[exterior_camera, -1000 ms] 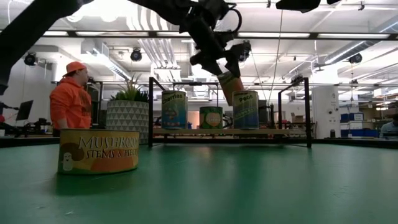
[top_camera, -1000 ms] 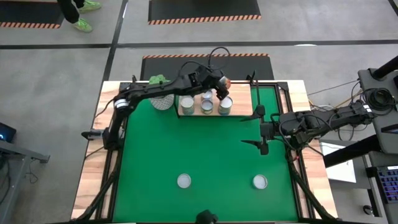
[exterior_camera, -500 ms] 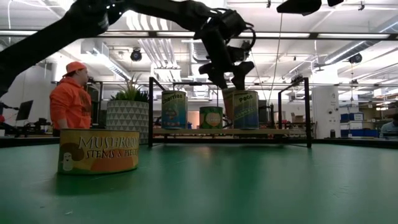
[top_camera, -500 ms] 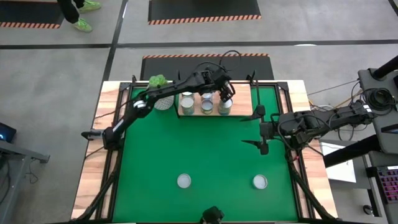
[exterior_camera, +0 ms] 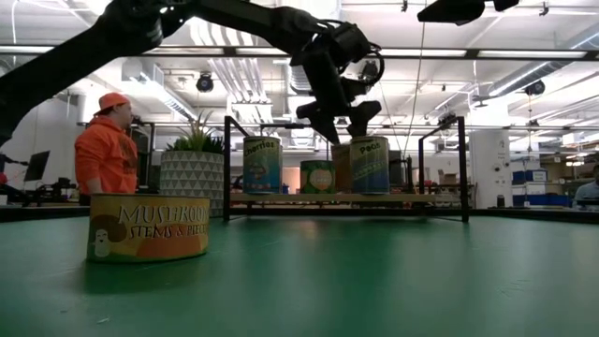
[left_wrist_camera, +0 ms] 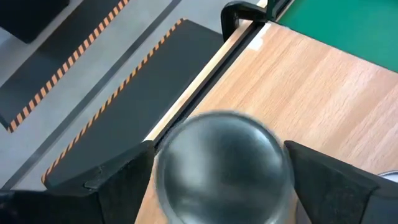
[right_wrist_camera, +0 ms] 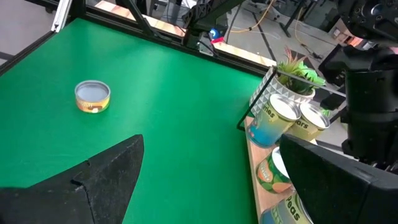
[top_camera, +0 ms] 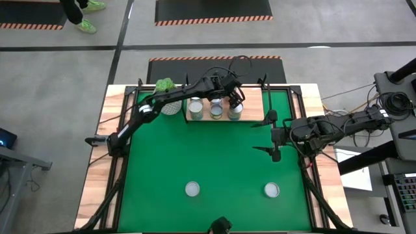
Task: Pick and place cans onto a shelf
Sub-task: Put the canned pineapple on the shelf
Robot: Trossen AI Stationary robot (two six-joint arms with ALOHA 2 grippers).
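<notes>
Green mat (top_camera: 214, 162) below; on the light wooden shelf board (top_camera: 252, 107) the left gripper (top_camera: 233, 99), fingers spread around a silver-topped can (left_wrist_camera: 224, 167), should rise straight; right gripper (top_camera: 273, 138) waits wide open.

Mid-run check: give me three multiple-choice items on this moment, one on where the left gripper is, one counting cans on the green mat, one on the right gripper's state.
1. The left gripper is: A) over the light-brown wooden shelf board; B) at the table's front edge; C) off the table.
2. Short silver-topped cans on the green mat: A) one; B) two; C) four.
3. The right gripper is: A) open, empty; B) shut on a can; C) shut on a plant pot.
Answers: 1 A, the high view shows it above the shelf's back right. 2 B, one and another sit near the front. 3 A, its jaws stand wide apart over bare mat.
</notes>
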